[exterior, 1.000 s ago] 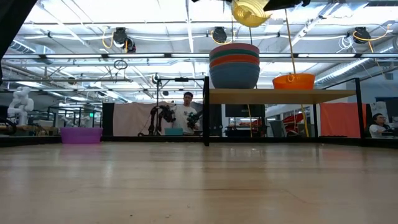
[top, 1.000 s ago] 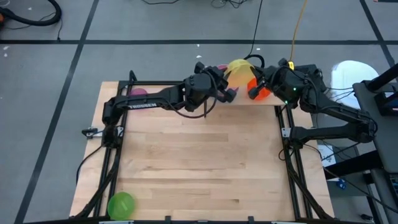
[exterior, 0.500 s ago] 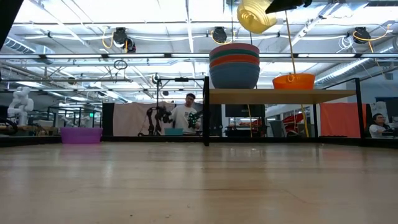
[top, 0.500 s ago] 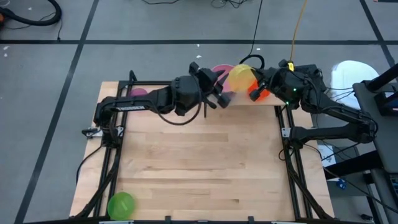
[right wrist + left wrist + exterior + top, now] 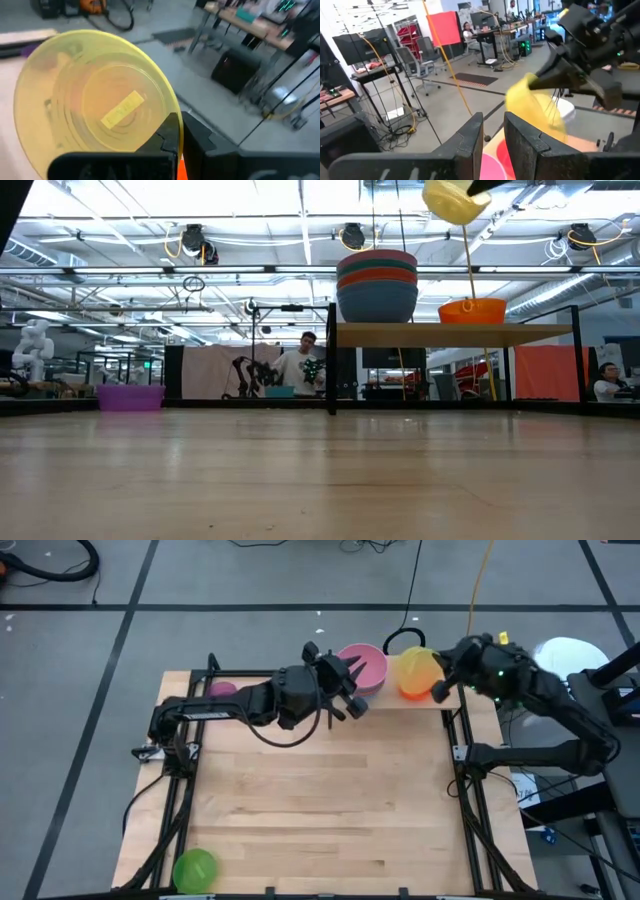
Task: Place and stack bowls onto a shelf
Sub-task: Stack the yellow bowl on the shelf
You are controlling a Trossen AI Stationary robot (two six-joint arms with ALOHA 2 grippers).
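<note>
The yellow bowl (image 5: 418,670) hangs in the air, pinched at its rim by the right end effector (image 5: 176,131), whose fingers are closed tight on the edge. It is tipped well off level — its open mouth faces back toward the right wrist, and the base points away. In the low view it sits high above the shelf (image 5: 450,333), over the orange bowl (image 5: 472,310) that stands on the board. Beside the orange bowl, on the same shelf, rests the stack of larger bowls (image 5: 377,284), pink on top. The left end effector (image 5: 350,690) hovers empty just next to that stack, its fingers only a narrow gap apart. Well away from both end effectors lie the purple bowl (image 5: 221,688) and the green bowl (image 5: 195,869) — each near a corner of the table (image 5: 320,800).
</note>
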